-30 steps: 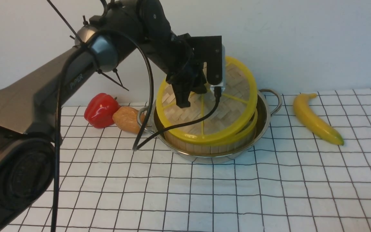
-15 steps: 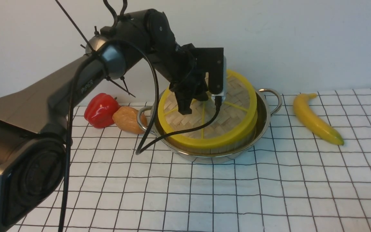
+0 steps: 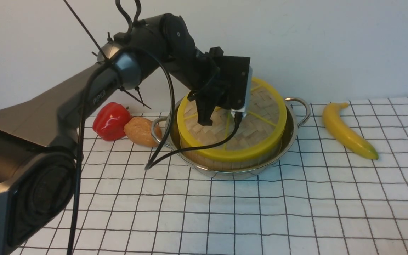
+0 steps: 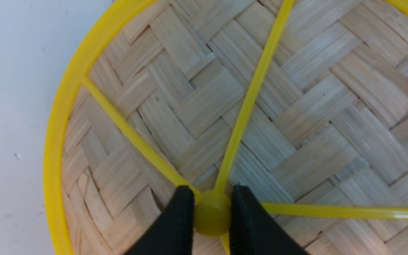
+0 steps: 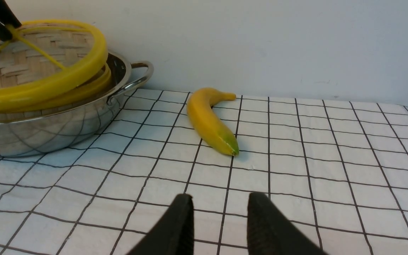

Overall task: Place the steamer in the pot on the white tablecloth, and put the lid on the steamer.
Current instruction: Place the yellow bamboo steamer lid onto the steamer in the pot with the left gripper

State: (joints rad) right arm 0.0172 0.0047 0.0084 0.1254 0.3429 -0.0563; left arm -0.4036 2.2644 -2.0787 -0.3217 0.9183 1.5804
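The lid (image 3: 257, 117), a woven disc with a yellow rim and spokes, lies on the steamer (image 3: 225, 163), which sits in the steel pot (image 3: 290, 131) on the white tablecloth (image 3: 296, 212). My left gripper (image 3: 205, 118) is shut on the lid's yellow centre hub (image 4: 211, 217); its black fingers (image 4: 181, 219) flank the hub. In the right wrist view the lid (image 5: 66, 81) sits slightly tilted, its rim a little above the steamer's rim on the banana side. The steamer's contents are hidden. My right gripper (image 5: 221, 198) is open and empty over the cloth, to the right of the pot (image 5: 48, 131).
A banana (image 3: 347, 131) lies right of the pot. A red pepper (image 3: 110, 120) and a tan potato-like thing (image 3: 141, 131) lie against the pot's left handle. A black cable (image 3: 190, 148) hangs from the left wrist over the pot's front. A wall stands close behind.
The lid came down from a steep tilt above the steamer to rest almost flat on it. The left gripper lowered with it, still holding the hub.
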